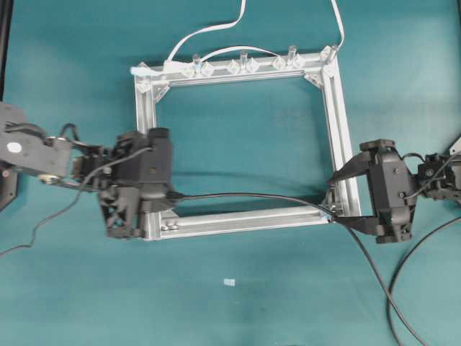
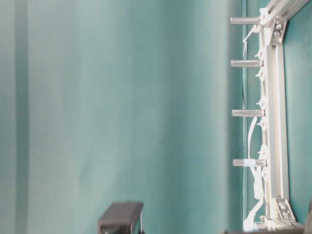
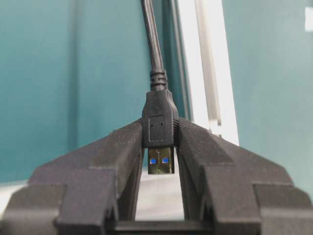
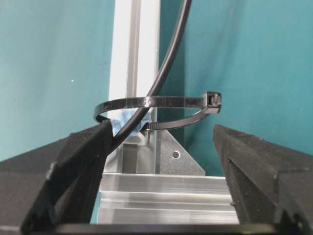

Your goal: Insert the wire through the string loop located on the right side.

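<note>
**Plug clamped at left, cable passing through the loop at right**

Matte black fingers (image 3: 122, 161) fill the bottom of my left wrist view, their inner faces pressed against both sides of the wire's (image 3: 155, 49) plug (image 3: 160, 125). That plug is a smooth dark rectangular block with a ribbed strain relief above it and a metal tip showing two blue specks below the pinch point. So the left gripper (image 3: 160, 147) is closed on the plug, tip pointing back toward the camera, round glossy cable running away alongside a pale aluminium frame (image 3: 208, 73) bar.

From overhead I see the wire (image 1: 252, 196) arc from the left gripper (image 1: 155, 191) across the frame's lower bar to its lower right corner, then trail off over the teal cloth (image 1: 230, 310) toward the bottom edge.

At that corner sits the string loop (image 4: 156, 103) (a flat, thin black band with a small square head, a pale blue scrap at its base). In the right wrist view the wire (image 4: 168, 63) passes down through it, against its left side. The right gripper (image 4: 161, 142) stands wide apart, holding nothing: the loop lies between its two coarse foam-like pads (image 4: 83, 161), and the cable runs just beside the left pad; whether it touches I cannot tell.

White cables (image 1: 216, 29) and clear clips (image 1: 241, 66) line the frame's (image 1: 338, 130) far bar.
</note>
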Controlling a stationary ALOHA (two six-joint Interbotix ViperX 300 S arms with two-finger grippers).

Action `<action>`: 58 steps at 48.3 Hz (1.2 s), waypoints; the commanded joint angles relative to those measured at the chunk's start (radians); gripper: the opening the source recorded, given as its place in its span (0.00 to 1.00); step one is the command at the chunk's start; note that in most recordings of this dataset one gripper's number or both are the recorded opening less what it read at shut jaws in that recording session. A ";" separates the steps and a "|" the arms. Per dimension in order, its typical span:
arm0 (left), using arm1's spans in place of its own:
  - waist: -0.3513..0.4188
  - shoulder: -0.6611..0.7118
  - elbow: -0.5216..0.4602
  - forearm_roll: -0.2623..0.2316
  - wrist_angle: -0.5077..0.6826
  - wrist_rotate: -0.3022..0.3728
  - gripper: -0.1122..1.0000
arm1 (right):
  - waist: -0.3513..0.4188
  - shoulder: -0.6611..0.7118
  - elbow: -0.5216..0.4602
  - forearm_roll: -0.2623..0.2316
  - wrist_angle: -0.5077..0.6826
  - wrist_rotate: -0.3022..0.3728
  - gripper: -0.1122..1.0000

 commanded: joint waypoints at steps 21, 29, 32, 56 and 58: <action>-0.089 -0.129 0.103 -0.002 0.101 -0.029 0.29 | 0.003 -0.006 -0.014 -0.003 -0.003 -0.002 0.91; -0.094 -0.112 0.098 -0.002 0.101 -0.031 0.29 | 0.003 -0.006 -0.015 -0.003 -0.002 -0.002 0.91; -0.094 -0.104 0.098 -0.002 0.101 -0.032 0.29 | 0.003 -0.006 -0.017 -0.003 -0.002 -0.002 0.91; -0.095 -0.092 0.095 0.002 0.152 -0.054 0.76 | 0.003 -0.008 -0.026 -0.003 0.003 -0.002 0.91; -0.095 -0.095 0.094 0.002 0.152 -0.054 0.83 | 0.003 -0.011 -0.029 -0.003 0.011 -0.002 0.91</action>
